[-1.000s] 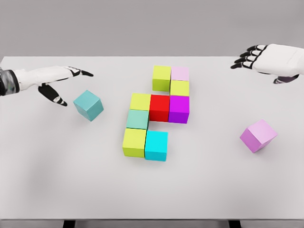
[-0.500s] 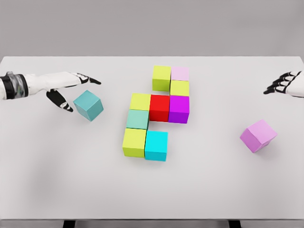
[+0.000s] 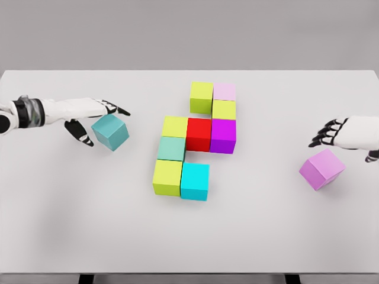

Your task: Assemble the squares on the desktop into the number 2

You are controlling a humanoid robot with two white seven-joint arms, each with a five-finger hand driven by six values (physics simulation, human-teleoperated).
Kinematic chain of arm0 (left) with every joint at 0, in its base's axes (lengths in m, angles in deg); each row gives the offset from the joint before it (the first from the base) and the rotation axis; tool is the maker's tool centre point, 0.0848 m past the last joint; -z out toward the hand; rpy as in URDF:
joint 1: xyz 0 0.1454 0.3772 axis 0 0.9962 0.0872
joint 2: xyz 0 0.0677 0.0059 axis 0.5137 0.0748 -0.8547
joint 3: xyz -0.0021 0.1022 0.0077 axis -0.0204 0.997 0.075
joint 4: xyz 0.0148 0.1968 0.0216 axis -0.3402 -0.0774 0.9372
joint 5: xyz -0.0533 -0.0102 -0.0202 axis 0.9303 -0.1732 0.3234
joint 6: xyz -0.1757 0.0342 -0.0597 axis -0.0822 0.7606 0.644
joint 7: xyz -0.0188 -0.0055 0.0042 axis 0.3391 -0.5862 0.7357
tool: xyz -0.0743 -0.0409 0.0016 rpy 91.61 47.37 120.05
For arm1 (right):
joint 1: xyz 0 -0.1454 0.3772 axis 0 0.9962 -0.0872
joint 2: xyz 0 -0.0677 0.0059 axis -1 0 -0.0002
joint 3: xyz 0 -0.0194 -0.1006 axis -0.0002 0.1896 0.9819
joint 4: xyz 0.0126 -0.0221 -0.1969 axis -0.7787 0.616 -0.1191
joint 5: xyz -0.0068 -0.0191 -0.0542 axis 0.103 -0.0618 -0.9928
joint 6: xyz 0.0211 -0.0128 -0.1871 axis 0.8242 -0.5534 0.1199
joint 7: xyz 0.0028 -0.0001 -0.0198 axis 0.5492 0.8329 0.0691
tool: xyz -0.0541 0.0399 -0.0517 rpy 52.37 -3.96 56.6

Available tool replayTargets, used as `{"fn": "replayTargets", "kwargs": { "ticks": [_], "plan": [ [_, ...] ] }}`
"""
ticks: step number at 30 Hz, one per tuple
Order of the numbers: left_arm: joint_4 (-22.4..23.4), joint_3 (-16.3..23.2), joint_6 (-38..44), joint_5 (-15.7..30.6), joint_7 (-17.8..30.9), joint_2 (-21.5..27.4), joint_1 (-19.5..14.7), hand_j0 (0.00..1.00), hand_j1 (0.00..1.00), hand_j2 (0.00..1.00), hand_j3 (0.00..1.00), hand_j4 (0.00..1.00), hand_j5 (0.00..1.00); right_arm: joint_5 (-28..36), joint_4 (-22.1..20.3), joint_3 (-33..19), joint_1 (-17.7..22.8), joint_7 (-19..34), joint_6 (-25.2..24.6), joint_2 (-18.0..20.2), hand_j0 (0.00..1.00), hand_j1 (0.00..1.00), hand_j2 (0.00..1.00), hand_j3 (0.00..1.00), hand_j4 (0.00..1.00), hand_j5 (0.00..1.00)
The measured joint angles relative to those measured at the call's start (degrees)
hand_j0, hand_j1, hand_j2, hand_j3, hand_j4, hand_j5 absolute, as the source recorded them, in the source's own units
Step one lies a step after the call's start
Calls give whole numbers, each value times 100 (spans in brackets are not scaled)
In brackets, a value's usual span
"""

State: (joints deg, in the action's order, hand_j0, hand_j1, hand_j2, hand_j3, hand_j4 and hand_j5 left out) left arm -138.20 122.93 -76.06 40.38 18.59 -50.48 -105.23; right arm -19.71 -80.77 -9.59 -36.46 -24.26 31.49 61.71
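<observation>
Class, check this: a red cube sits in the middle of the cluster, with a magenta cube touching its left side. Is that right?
Not quite. The head view shows the magenta cube touching the red cube on its right side, not its left. A yellow-green cube is what sits on the red cube's left.

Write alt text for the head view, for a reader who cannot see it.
Two white robot hands reach for loose cubes on a white table: the left hand, fingers spread, is at a teal cube, the right hand is just above a tilted pink cube. Between them sits a cluster of nine colored cubes.
</observation>
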Motion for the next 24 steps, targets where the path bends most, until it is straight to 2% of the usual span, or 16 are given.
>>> {"fn": "replayTargets", "kwargs": {
  "ticks": [9, 11, 14, 15, 18, 20, 22, 24],
  "plan": [
    [102, 13, 1, -156, 0, -178, -18, 100, 100, 100, 100, 100, 100, -2, -96, 229, 44, 0, -1, -118, 100, 100, 100, 100, 100, 100],
    [139, 14, 0, -207, 0, -211, -26, 91, 91, 91, 91, 91, 91, 1, -99, 274, 44, 0, -1, -140, 100, 100, 100, 100, 100, 100],
    [164, 13, 0, -241, 0, -228, -35, 67, 67, 67, 67, 67, 67, 4, -95, 310, 44, 0, -1, -154, 100, 100, 100, 100, 100, 100],
    [166, 11, 0, -243, 1, -229, -35, 63, 63, 63, 63, 63, 63, 5, -91, 324, 44, 0, -1, -157, 100, 100, 100, 100, 100, 100],
    [168, -4, 14, -197, -1, -227, -35, 60, 60, 60, 60, 60, 60, 5, -67, 379, 35, 0, -1, -166, 100, 100, 100, 100, 100, 100],
    [173, -10, 3, -211, 7, -228, -35, 53, 53, 53, 53, 53, 53, 5, -54, 403, 35, 0, -1, -176, 100, 100, 100, 100, 100, 100],
    [178, -14, -13, -225, 10, -230, -35, 39, 39, 39, 39, 39, 39, 5, -48, 427, 35, -1, -2, -183, 100, 100, 100, 100, 100, 100],
    [183, -7, -21, -237, 11, -232, -53, 39, 39, 39, 39, 39, 39, 6, -30, 465, 35, 0, -1, -204, 100, 100, 100, 100, 100, 100]
  ]
}}
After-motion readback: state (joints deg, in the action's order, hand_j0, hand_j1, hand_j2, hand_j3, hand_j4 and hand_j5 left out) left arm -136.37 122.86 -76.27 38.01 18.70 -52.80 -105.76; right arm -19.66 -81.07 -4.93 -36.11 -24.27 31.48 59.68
